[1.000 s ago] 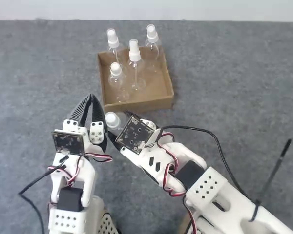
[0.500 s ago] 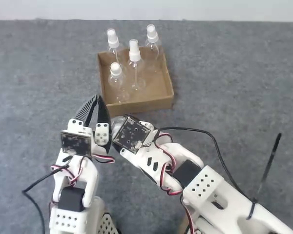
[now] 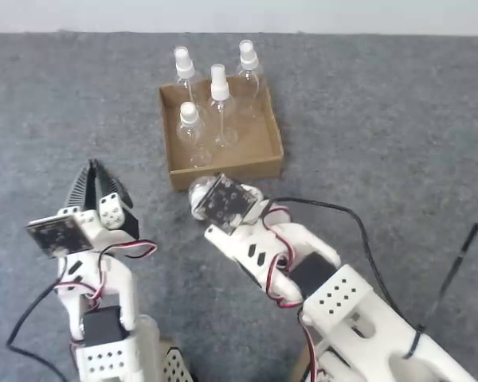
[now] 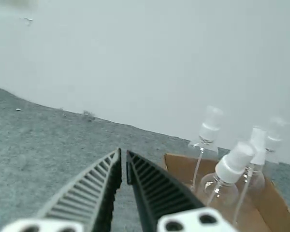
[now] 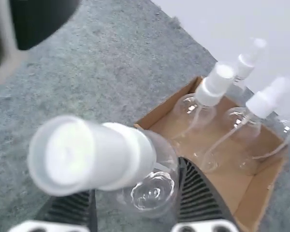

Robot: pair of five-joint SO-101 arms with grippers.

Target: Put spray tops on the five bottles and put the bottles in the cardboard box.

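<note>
Already upright in the cardboard box (image 3: 227,169), near the worktop's far edge, stand four bottles (image 3: 190,121) with spray tops on. A grey felt-like covering (image 3: 382,119) spreads over the worktop, and a pale wall (image 4: 159,58) rises behind it. The right gripper (image 5: 135,193) pinches the fifth bottle (image 5: 108,157), capped and tilted, just beside the box's near wall. The left gripper (image 4: 124,162) holds nothing, its jaws almost pressed together, toward the worktop's left edge.
</note>
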